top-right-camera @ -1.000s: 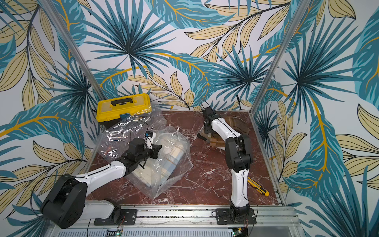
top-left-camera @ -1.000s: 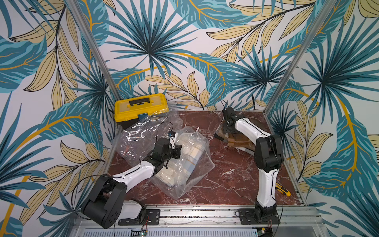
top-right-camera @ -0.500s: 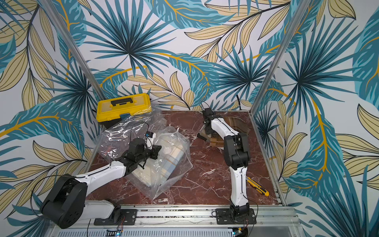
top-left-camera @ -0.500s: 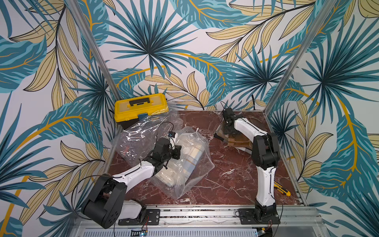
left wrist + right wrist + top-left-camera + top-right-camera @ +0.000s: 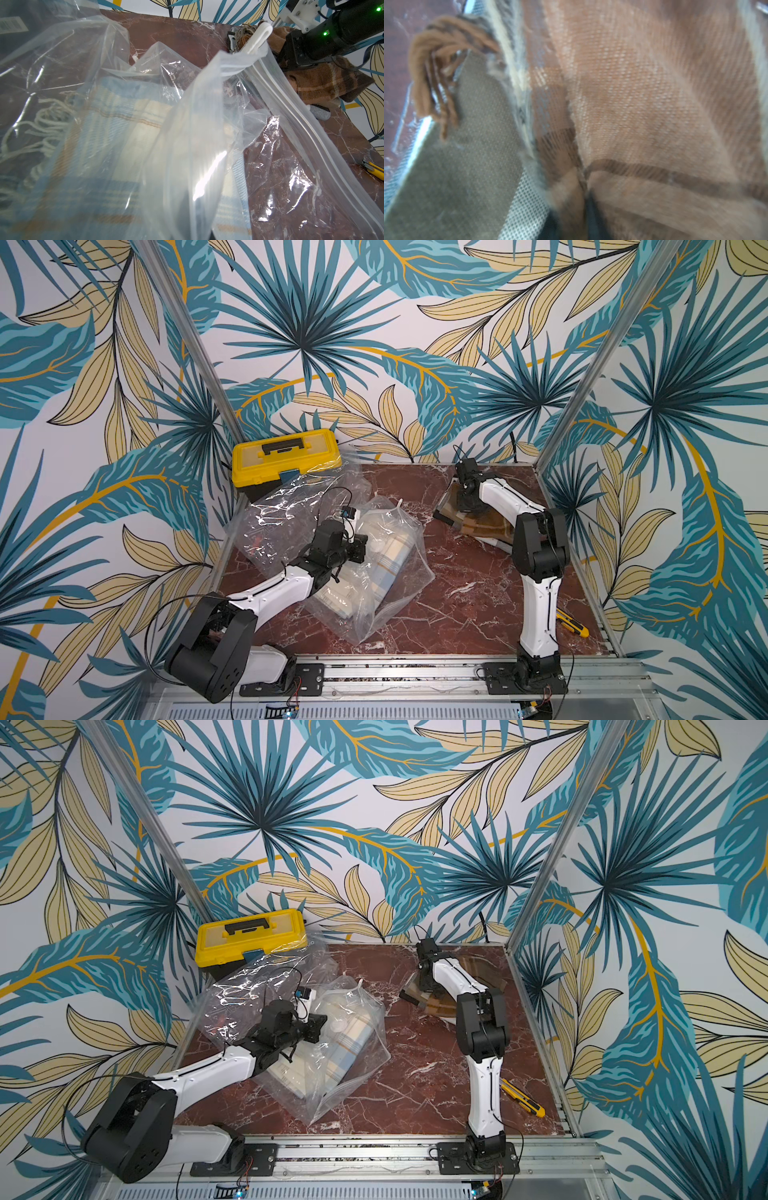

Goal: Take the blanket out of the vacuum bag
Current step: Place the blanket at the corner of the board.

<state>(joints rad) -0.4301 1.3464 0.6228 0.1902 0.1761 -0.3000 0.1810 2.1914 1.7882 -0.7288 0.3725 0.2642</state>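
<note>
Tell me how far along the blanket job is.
Done: the vacuum bag looks open at its zip edge. In hand: the left gripper appears to pinch the bag's plastic, and the right gripper is shut on a brown plaid blanket outside it. Left: the blue plaid blanket is still inside.

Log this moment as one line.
left end effector: shut on vacuum bag | right end effector: shut on brown blanket | blue blanket: inside vacuum bag

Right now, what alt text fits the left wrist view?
A crinkly clear vacuum bag fills the frame, with a blue plaid blanket inside it. Beyond it, the right arm reaches down onto a brown plaid blanket.
</note>
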